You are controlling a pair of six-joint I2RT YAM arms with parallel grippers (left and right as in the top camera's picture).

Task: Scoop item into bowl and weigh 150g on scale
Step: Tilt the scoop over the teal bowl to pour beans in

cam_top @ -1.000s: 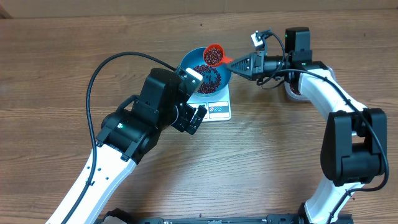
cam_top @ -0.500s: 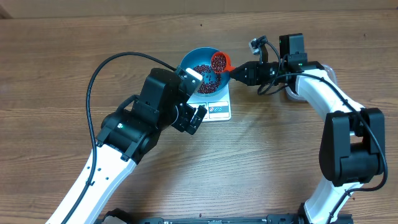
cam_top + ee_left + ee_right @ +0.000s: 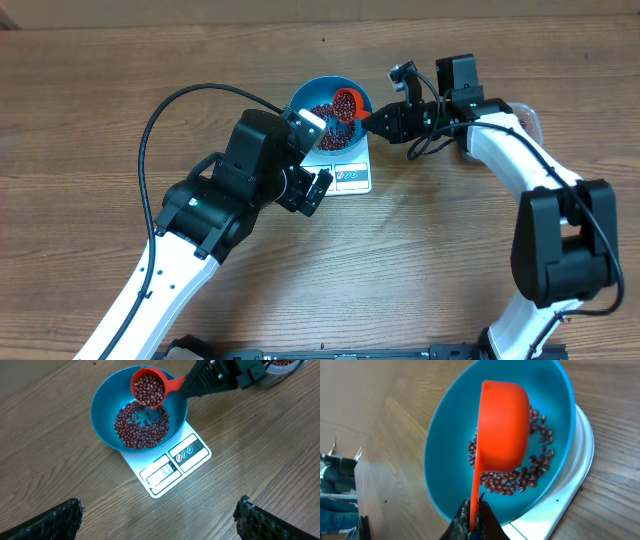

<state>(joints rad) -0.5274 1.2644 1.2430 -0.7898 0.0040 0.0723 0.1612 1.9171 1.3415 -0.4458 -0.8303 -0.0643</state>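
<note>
Even, bright, diffuse light from above; the bench (image 3: 90, 110) shows clear wood grain without glare. Shadows are faint and soft-edged, notably beneath the bowl (image 3: 102, 415) on the scale (image 3: 192, 460). Overhead view: sharp throughout. Left wrist view: beans (image 3: 142, 427) in crisp focus; the left claw (image 3: 157, 520) reads only as dark, blurred masses at the lower corners. Right wrist view: wide-angle stretching toward the edges; the scoop (image 3: 505, 425) fills the centre, evenly lit, while the right claw (image 3: 471, 522) at the bottom edge is dark and soft.
</note>
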